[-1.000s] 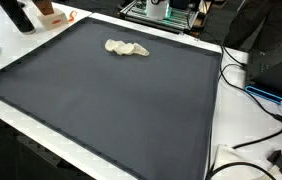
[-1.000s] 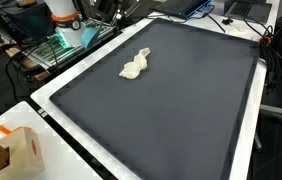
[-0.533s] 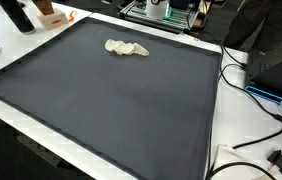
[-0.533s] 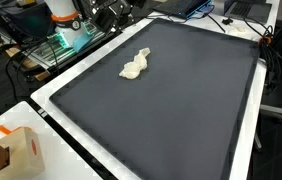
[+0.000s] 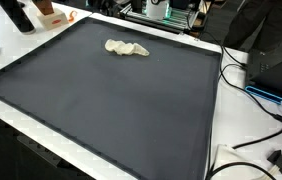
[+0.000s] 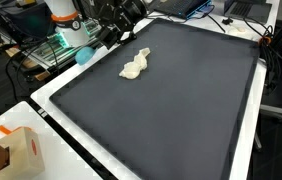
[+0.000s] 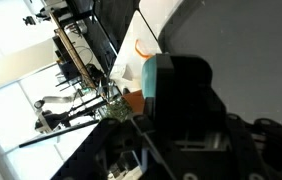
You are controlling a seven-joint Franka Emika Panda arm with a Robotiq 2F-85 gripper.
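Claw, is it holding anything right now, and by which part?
A light-blue object, between its fingers. The claw hangs by the edge of the mat, apart from the crumpled white cloth, which lies alone on it.

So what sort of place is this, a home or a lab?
Most likely a robotics lab or workshop: a big dark mat covers a white bench, loose cables trail along its edge, and open electronics racks stand behind it.

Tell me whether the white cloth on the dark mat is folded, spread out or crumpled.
Crumpled. The white cloth lies bunched in an uneven, elongated lump on the dark mat, with no flat panels or straight edges.
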